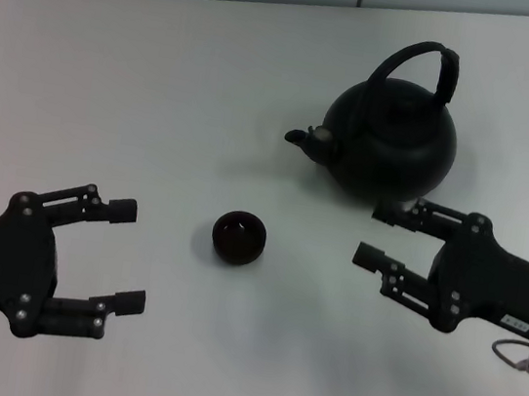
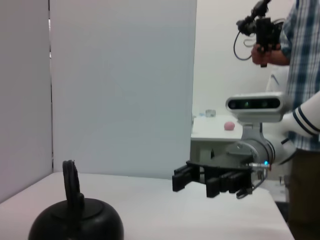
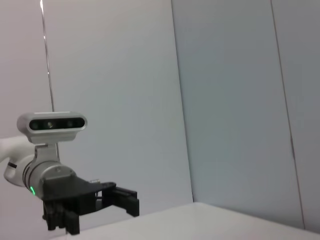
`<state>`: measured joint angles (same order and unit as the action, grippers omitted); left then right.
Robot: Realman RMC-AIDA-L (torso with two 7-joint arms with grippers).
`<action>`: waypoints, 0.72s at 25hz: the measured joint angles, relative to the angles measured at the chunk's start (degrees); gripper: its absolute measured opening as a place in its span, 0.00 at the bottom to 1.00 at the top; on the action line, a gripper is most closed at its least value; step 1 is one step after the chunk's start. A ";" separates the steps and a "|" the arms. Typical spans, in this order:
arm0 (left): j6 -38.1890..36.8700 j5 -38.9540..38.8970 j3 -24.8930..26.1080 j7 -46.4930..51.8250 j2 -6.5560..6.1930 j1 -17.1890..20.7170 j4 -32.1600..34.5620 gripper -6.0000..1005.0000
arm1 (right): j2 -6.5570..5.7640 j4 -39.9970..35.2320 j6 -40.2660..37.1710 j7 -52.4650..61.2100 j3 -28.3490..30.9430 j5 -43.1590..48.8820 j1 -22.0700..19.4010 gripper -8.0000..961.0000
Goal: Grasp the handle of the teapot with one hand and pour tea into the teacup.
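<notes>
White counter [image 1: 163, 76], pale wall panels behind. One teapot [image 1: 391, 142], one teacup [image 1: 238, 237] at its 7 o'clock. My left claw: spread wide, empty; right claw: part open, empty.

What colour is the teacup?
Black, dark inside; the teacup shows best in the head view.

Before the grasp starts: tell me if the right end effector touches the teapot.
Apart. The head view shows the right end effector overlapping the teapot's base, but only by line of sight.
</notes>
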<state>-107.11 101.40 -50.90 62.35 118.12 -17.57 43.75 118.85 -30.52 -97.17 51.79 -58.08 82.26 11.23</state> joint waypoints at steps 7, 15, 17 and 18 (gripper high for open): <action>-0.12 -0.06 -0.27 -2.03 0.14 -0.03 -2.00 0.86 | 0.06 -0.35 0.33 0.04 -0.01 3.82 -0.55 0.54; 0.04 -0.07 -0.25 -2.06 0.11 -0.11 -2.80 0.86 | 0.06 -0.34 0.38 0.11 -0.01 4.24 -0.68 0.54; 0.30 0.04 -0.25 -2.06 0.10 -0.03 -2.80 0.86 | 0.06 -0.33 0.40 0.11 -0.01 4.28 -0.70 0.54; 0.30 0.04 -0.25 -2.06 0.10 -0.03 -2.80 0.86 | 0.06 -0.33 0.40 0.16 -0.01 4.30 -0.69 0.54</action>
<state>-106.81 101.44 -51.15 60.29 118.22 -17.61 40.95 118.92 -30.85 -96.76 51.95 -58.09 86.56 10.54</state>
